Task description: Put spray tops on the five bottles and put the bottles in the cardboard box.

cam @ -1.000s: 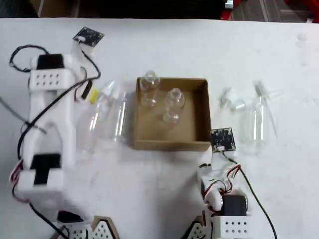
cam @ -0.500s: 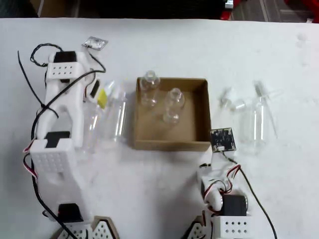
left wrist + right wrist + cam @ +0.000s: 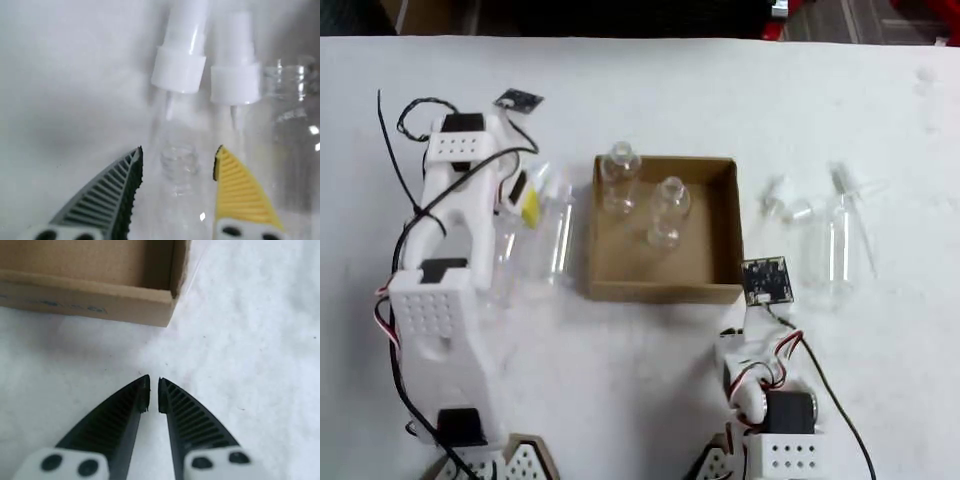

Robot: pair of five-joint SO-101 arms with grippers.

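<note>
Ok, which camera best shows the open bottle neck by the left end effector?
Left wrist view: the bottle neck lies close up between the open left end effector tips. The high view shows it faintly beside the arm. The right wrist view faces a corner of the cardboard box.

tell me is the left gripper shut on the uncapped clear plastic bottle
No, the left gripper is open, its grey and yellow fingers apart on either side of the uncapped neck of the clear plastic bottle.
</note>
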